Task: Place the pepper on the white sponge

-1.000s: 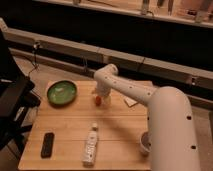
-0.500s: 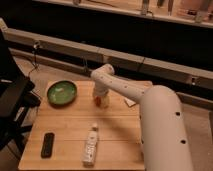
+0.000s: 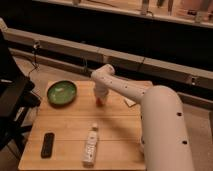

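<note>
The end effector is down mid-table at the pepper, fingers closing, while the arm is hiding a small part of the white sponge at three o'clock, risking a misjudged placement

Dim warm light; gripper seemingly over table.
</note>
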`<state>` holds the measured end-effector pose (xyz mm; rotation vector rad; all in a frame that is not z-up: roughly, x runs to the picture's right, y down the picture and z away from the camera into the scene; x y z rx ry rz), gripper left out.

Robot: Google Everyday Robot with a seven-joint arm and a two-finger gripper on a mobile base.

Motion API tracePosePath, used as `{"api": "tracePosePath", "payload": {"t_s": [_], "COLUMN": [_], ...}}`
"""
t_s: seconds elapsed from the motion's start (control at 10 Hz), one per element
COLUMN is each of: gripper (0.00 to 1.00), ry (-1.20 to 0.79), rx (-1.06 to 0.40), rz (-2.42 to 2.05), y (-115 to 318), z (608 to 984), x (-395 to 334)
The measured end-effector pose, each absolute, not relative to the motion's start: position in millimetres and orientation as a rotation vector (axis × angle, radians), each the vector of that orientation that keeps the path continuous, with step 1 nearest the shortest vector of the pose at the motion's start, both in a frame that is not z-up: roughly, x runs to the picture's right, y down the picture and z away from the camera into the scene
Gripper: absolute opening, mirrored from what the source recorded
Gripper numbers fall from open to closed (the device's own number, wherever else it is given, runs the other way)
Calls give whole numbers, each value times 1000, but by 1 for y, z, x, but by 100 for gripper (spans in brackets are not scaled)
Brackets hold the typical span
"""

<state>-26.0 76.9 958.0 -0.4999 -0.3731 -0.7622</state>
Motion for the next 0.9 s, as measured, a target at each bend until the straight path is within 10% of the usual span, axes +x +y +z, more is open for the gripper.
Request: {"api": "tracePosePath", "payload": {"t_s": [0.9], "gripper": [0], "ry": [-429], "rx": [-442], "rz": [-734], "y": [51], "z": [932], "x": [-1]}}
